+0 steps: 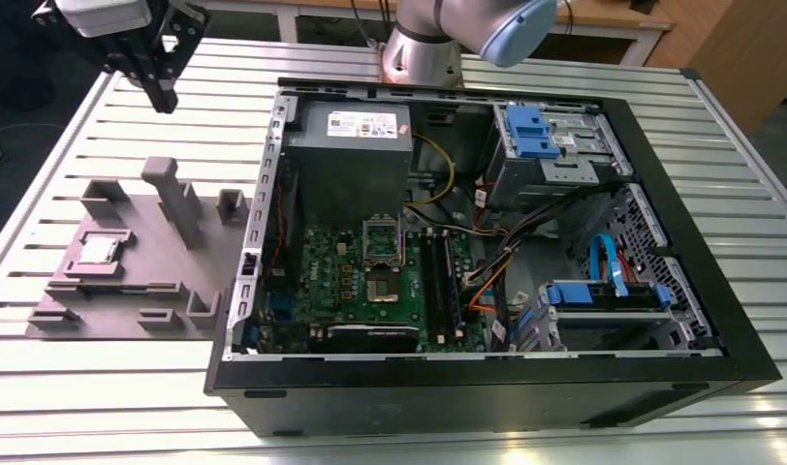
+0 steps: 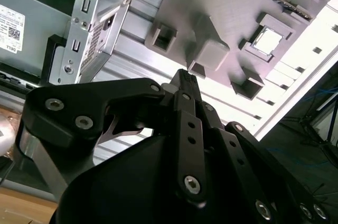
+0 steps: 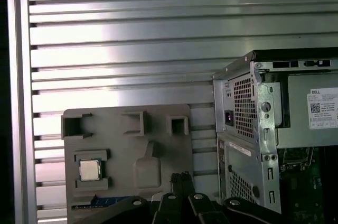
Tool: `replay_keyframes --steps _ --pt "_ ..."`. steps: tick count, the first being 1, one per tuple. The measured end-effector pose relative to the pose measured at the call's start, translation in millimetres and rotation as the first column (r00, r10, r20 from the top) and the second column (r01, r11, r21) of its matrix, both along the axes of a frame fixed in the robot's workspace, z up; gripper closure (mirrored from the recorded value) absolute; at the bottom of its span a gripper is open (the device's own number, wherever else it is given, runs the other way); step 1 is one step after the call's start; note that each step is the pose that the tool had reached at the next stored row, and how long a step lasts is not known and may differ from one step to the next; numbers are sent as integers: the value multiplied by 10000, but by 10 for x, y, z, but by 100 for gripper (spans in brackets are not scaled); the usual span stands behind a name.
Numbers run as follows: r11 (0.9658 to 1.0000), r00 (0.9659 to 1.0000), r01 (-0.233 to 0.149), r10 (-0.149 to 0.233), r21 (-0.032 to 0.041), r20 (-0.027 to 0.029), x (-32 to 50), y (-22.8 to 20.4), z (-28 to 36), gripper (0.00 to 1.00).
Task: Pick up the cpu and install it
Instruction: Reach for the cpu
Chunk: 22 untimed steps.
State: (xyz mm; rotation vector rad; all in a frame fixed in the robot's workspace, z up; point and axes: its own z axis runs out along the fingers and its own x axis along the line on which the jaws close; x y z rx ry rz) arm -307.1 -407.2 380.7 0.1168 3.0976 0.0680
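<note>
silvery cpu (image 1: 99, 250) in grey tray (image 1: 145, 269); closed gripper (image 1: 169, 101) apart.

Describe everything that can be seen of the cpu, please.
The cpu is a small, flat, square chip with a silvery metal top. It lies level, top up, in a recess of the grey plastic tray, between raised blocks. The tray rests on the slatted metal table, at the exterior view's left of the open computer case. Only the tray touches it; the claw hangs apart from it.
</note>
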Motion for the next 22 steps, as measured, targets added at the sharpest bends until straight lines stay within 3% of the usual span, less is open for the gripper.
replay_keyframes --steps 7,22 --pt "10000 10000 1 -1 1 1 -136 -67 -54 90" --pt "10000 10000 2 -2 1 2 -547 -73 -147 90"
